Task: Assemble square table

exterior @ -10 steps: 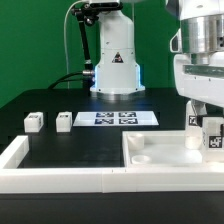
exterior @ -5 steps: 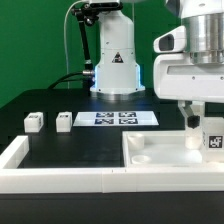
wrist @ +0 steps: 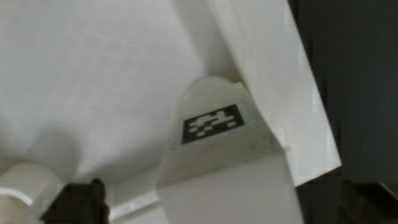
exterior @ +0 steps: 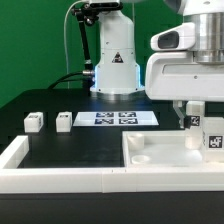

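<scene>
The square tabletop (exterior: 160, 152) lies at the exterior view's lower right, against the white rail. It fills most of the wrist view (wrist: 89, 80). Two tagged legs stand upright on it: one (exterior: 193, 128) between my fingers and one (exterior: 213, 140) just beyond it to the exterior view's right. My gripper (exterior: 194, 112) straddles the first leg from above. In the wrist view that leg (wrist: 217, 140) runs up between the jaws of the gripper (wrist: 222, 205), with a gap between it and the dark finger (wrist: 80, 200). Two more legs (exterior: 34, 121) (exterior: 65, 120) lie at the exterior view's left.
The marker board (exterior: 120, 118) lies flat at the middle back. The white rail (exterior: 60, 178) borders the black surface in front and at the left. The arm's base (exterior: 116, 70) stands behind the marker board.
The gripper's body has swung toward the exterior view's left over the last second. The leg between the fingers and its tag have stayed where they were.
</scene>
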Robot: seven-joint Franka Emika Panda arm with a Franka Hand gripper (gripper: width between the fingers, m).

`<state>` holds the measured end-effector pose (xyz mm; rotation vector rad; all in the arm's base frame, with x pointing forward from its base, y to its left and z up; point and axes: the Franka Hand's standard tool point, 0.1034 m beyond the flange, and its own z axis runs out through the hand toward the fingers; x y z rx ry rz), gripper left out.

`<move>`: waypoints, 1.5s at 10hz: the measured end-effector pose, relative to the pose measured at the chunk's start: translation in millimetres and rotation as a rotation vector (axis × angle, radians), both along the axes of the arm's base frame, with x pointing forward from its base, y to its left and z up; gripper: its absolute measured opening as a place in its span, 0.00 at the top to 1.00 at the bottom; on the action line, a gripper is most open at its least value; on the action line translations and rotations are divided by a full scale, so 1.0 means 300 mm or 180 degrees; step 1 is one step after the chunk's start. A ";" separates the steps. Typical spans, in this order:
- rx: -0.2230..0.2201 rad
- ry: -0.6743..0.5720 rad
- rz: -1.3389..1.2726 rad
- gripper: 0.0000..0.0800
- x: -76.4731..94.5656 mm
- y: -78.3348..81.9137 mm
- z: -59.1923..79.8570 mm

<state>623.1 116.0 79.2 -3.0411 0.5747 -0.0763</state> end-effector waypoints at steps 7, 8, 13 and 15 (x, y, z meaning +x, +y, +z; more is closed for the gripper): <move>0.0028 -0.0074 0.0609 0.19 -0.048 -0.060 0.103; 0.0025 -0.0069 0.0678 0.19 -0.063 -0.104 0.110; -0.0015 -0.0041 0.0668 0.19 -0.084 -0.331 0.087; -0.0014 -0.0041 0.0672 0.19 -0.084 -0.329 0.087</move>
